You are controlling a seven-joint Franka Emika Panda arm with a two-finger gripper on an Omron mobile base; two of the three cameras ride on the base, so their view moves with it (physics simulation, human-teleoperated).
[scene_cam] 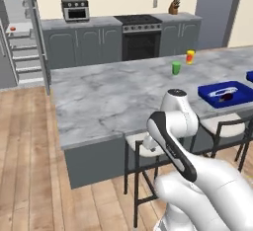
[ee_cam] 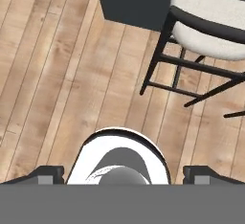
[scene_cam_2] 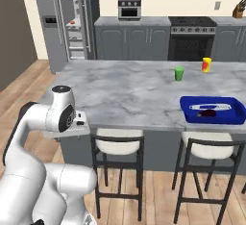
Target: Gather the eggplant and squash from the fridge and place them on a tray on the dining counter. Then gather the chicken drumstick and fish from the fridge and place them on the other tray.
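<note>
Blue tray (scene_cam_2: pixel 190 105) already holds dark and pale items; gripper (ee_cam: pixel 122 174) jaws spread, empty, wooden floor (ee_cam: pixel 52 74) beneath them.

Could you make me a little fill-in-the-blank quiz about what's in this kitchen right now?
1. The tray on the grey counter is coloured ____.
2. The green cup stands beside a cup that is ____ with a red mark.
3. The gripper points down at a floor of ____.
4. Its two finger tips stand wide ____.

Missing words: blue; yellow; wood; apart
</note>
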